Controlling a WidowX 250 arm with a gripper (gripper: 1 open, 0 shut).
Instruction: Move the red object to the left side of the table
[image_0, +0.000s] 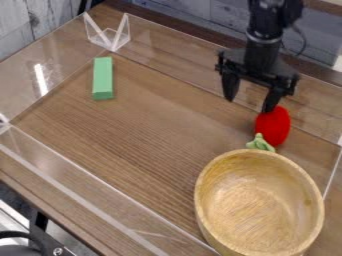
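Pincer (250, 98) released, with two dark fingers spread apart, pointing down over the far right part of the brown wooden table (147, 135). Seen just to the far left of the red toy (274, 125), with the right-hand finger very close to the toy's far edge; impossible to tell from this view whether touching it or only in front of or above it. Beyond the pincer, a dark arm (265, 25) reaching down from the far edge of the view. On the right side of the table, the red toy, rounded and bright, lying with a green stem (259, 144) toward the near left. Right beside that stem, on the near side, a big round wooden bowl (259, 210), pale yellow inside, filling much of the near right part of the table. Over on the left side, toward the far end, a green block (103, 78), rectangular, lying lengthwise from near to far, well apart from the toy and the bowl. Farther back and slightly to the right of the block, a clear, whitish angular piece (108, 34) by the far left edge. In the near left corner, off the wood, some black cable (24, 237), curved and partly cut off by the frame.
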